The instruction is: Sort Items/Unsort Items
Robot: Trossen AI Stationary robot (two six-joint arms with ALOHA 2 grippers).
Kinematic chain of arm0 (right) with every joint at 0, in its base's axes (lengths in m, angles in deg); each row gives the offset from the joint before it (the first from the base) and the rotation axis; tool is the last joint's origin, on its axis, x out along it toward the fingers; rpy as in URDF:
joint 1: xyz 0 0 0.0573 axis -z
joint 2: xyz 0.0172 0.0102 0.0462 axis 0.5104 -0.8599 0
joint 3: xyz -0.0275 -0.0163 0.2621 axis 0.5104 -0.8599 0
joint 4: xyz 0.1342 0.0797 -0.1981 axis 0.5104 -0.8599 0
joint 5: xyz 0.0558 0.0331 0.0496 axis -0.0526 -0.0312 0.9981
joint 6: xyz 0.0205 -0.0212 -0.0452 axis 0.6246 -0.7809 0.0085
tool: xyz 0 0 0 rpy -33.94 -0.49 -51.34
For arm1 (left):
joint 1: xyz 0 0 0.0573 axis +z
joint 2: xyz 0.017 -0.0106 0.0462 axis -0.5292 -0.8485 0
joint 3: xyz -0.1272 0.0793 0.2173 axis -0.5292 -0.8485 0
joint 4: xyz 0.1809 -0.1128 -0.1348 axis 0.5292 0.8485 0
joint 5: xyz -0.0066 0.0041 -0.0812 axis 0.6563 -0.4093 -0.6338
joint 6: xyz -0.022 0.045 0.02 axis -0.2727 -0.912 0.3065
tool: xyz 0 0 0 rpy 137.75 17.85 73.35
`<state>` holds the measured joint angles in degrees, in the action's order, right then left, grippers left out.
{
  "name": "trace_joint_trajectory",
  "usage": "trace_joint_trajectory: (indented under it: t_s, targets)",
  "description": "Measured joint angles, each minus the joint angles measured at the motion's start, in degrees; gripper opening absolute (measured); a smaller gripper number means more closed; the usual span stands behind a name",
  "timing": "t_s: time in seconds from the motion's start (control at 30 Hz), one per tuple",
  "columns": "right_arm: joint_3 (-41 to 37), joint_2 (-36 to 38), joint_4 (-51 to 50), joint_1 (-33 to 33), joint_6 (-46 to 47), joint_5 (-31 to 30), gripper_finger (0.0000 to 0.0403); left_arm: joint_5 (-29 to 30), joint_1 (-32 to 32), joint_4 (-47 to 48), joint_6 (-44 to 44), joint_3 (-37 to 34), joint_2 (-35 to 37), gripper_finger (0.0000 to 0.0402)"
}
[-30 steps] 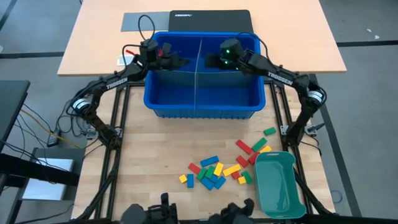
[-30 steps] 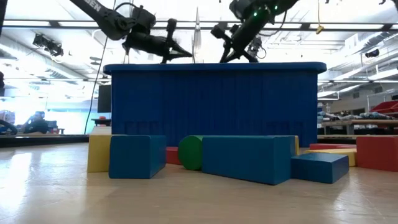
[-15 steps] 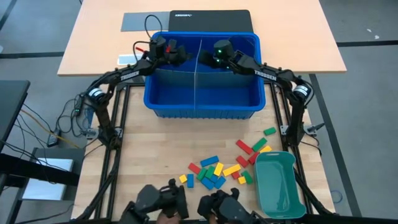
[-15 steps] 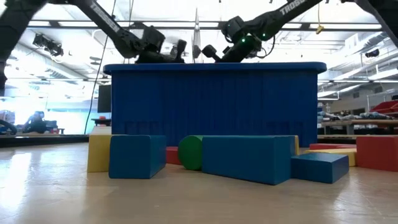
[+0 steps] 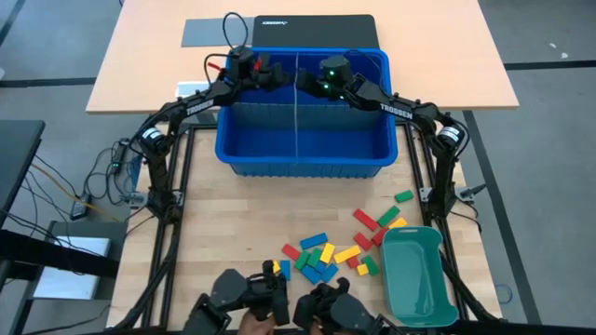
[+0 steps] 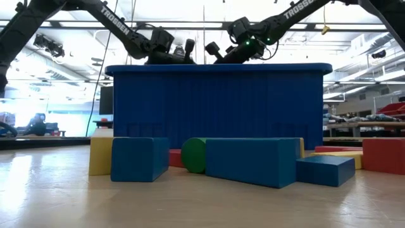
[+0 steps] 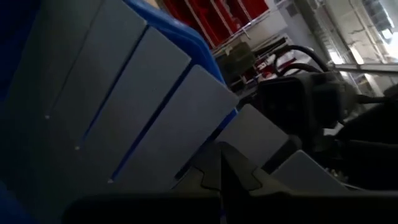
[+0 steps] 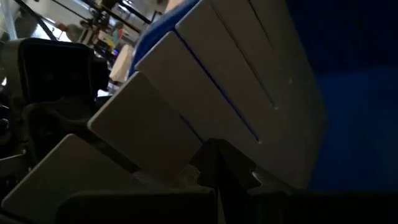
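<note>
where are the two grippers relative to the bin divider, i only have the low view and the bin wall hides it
Observer: From above, the left gripper and the right gripper are over the far end of the blue bin, one on each side of the grey divider sheet.
Operator: jaws open or shut
Observer: Both wrist views show the jaws shut, with the slotted divider sheet right in front of them. I cannot tell whether they pinch it.
Operator: any blocks in the bin
Observer: None show from above. The blocks lie on the table in front of the bin, beside the teal tray.
</note>
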<state>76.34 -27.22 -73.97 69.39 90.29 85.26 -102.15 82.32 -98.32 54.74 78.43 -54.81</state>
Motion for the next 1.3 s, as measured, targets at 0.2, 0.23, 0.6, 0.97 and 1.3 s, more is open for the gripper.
trace_joint_trajectory:
  t_s: [0.2, 0.23, 0.6, 0.97, 1.3]
  targets:
    - [0.0, 0.23, 1.09, -0.22, 0.0, 0.21, 0.0, -1.73, 0.04, -0.21, -0.47, 0.66, 0.01, 0.0]
    - [0.0, 0.29, 1.28, -0.22, 0.01, 0.2, 0.0, -2.07, 0.04, -0.26, -0.48, 0.71, 0.02, 0.0]
    - [-0.02, 0.68, 1.33, -1.05, -0.59, -2.37, 0.0, -5.17, 0.68, -0.17, -2.23, 0.71, 0.12, 0.0]
    - [-0.02, 1.27, 2.1, -3.82, -3.48, -9.19, 0.0, -9.36, 0.79, -1.93, -3.45, 0.71, 0.17, 0.0]
    - [-0.02, 1.27, 1.34, -3.44, -4.94, -9.0, 0.0005, -11.4, 2.13, -1.28, -5.44, 0.71, 0.17, 0.0]
